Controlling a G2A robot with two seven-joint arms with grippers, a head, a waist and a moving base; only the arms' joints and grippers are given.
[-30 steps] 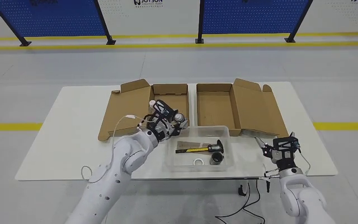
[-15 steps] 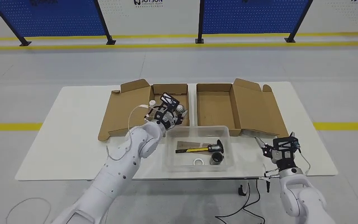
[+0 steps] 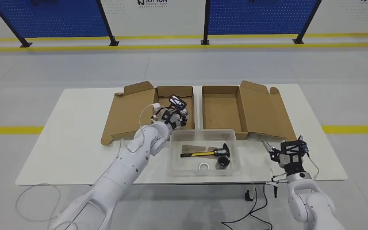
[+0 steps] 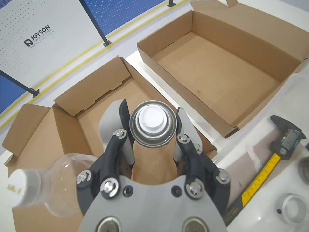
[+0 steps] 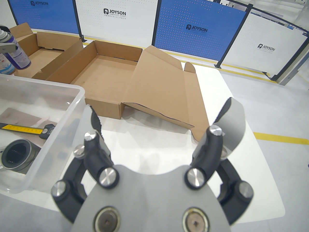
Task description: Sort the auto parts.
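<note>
My left gripper is shut on a spray can with a white nozzle, held upright above the left cardboard box. From above, that gripper hangs over the box's right half. A clear plastic bottle with a white cap lies in the same box, close beside the gripper. The spray can also shows far off in the right wrist view. My right gripper stands open and empty over bare table at the front right.
A clear plastic bin at the table's front middle holds a digital caliper, a small metal ring and a dark bearing sleeve. The right cardboard box has nothing in it; its lid flap lies open toward the right.
My left gripper has carried the spray can away from the bin's rear left corner, farther back over the left box. The right arm has kept still.
</note>
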